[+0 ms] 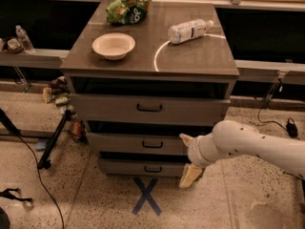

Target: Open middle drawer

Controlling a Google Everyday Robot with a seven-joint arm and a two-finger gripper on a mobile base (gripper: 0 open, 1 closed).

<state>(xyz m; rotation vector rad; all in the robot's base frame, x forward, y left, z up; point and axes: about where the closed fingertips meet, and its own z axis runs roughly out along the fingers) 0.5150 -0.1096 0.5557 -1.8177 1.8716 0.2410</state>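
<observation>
The middle drawer (124, 143) is the grey-brown front with a small black bar handle (152, 144), between a taller top drawer (105, 109) and a shallow bottom drawer (124, 167). A dark gap shows above its front. My gripper (187, 157) is in front of the drawer's right end, to the right of the handle and not touching it. It is open and empty, with one fingertip (184, 138) at the drawer's level and the other (189, 175) down by the bottom drawer.
On the cabinet top (190, 56) are a white bowl (113, 46), a green chip bag (127, 9) and a plastic bottle (189, 31) on its side. A blue tape X (146, 196) marks the floor in front. A black stand and cable (50, 144) lie at the left.
</observation>
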